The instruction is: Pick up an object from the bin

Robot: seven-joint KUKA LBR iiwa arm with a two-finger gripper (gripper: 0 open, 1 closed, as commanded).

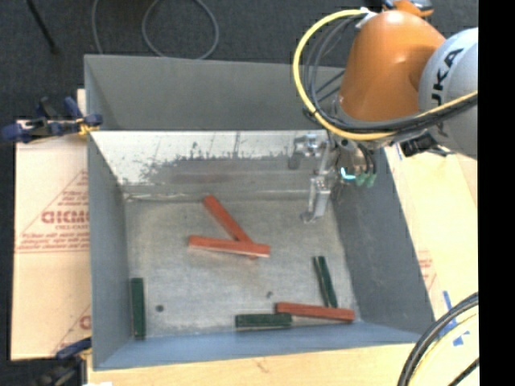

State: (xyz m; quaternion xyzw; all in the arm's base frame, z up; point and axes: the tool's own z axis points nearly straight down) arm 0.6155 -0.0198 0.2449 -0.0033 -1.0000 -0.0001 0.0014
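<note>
My gripper [316, 201] hangs at the back right of the bin, above the floor, with nothing seen in it. Nearest to it, left and a little forward, two red flat sticks lie crossed in the middle of the bin: a short one [225, 218] slanting from back left, and a longer one [229, 248] lying almost level across its lower end. A dark green stick [325, 281] lies in front of the gripper by the right wall, pointing front to back.
Another red stick [315, 312] lies along the front wall at the right, end to end with a dark green one [263, 321]. A third green stick [138, 306] lies by the left wall. The arm's orange cover and cables hang over the bin's back right corner.
</note>
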